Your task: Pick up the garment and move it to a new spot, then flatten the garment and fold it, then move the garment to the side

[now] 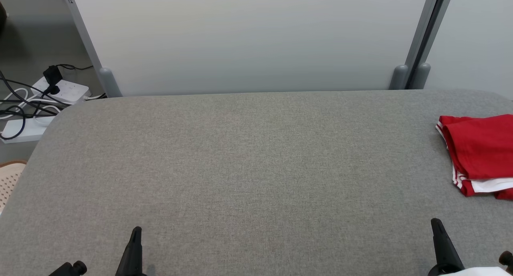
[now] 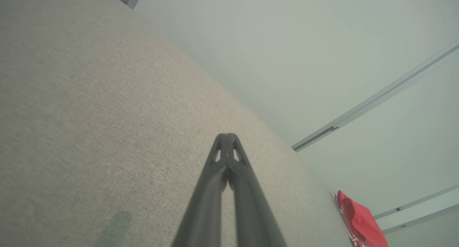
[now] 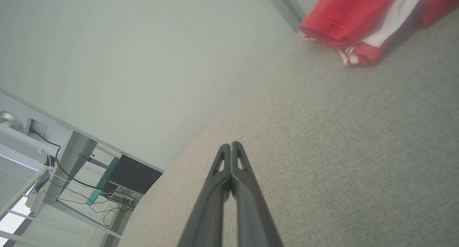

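Red fabric garment with white stripes along its edges (image 1: 481, 148) lies folded into a compact bundle at the right edge of the head view, a little below mid-height, partly cut off by the frame. It rests on the grey woven-cloth tabletop (image 1: 256, 168), toward the table's far right corner. In the left wrist view it appears as a small red shape at the lower right. In the right wrist view it lies in the upper right corner, with a white band showing between red layers.

Left gripper (image 2: 227, 136) shows at the lower left of the head view. Its two long dark fingers are pressed together tip to tip with nothing between them, over bare cloth. Right gripper (image 3: 231, 145) sits at the lower right of the head view, below the garment and well apart from it. Its fingers are likewise closed against each other and empty.

A pale white partition panel (image 1: 248, 39) stands behind the table across the top of the head view. At the upper left, white power strips with black cables (image 1: 60, 89) lie on the floor.
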{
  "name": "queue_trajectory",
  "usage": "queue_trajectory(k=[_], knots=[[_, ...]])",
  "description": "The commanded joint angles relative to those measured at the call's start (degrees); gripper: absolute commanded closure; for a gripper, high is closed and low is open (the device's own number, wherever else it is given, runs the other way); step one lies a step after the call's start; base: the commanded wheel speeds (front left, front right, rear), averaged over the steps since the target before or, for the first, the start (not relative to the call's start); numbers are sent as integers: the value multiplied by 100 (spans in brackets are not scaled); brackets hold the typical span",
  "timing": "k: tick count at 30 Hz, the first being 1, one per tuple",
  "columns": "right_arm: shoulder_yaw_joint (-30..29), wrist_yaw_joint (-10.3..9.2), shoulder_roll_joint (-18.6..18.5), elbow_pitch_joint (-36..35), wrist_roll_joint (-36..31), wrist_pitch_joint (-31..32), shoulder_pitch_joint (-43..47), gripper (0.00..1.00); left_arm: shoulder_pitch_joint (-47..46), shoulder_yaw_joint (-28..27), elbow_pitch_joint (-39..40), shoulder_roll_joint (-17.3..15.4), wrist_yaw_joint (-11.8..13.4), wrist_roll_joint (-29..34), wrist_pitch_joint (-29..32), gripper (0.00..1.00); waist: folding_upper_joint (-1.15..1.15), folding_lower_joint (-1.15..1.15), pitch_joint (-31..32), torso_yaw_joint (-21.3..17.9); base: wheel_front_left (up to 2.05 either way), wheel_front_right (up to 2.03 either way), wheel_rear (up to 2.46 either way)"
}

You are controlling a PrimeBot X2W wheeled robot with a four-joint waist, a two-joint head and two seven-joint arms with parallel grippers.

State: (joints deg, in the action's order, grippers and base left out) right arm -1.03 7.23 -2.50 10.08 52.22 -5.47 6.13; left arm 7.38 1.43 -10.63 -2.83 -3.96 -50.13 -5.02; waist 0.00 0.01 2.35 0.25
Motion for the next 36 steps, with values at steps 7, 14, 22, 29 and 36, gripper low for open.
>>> queue_trajectory(k=[7, 14, 22, 29, 36], knots=[[-29, 15, -123, -34, 838, 217, -428, 100, -519, -231, 27, -62, -102, -855, 191, 100, 0, 0, -46, -5, 0, 0, 0], [-85, 16, -127, 30, 1342, 347, -549, 100, -646, -303, -29, -64, -140, -1380, 326, 100, 0, 0, -78, -8, 0, 0, 0], [-149, 18, -130, 103, 1904, 496, -685, 100, -789, -384, -92, -66, -183, -1968, 479, 100, 0, 0, -114, -11, 0, 0, 0], [-216, 20, -133, 175, 2466, 645, -820, 100, -931, -467, -155, -66, -226, -2555, 632, 100, 0, 0, -149, -15, 0, 0, 0], [-269, 21, -134, 231, 2903, 763, -927, 100, -1043, -532, -204, -67, -260, -3013, 752, 100, 0, 0, -177, -18, 0, 0, 0]])
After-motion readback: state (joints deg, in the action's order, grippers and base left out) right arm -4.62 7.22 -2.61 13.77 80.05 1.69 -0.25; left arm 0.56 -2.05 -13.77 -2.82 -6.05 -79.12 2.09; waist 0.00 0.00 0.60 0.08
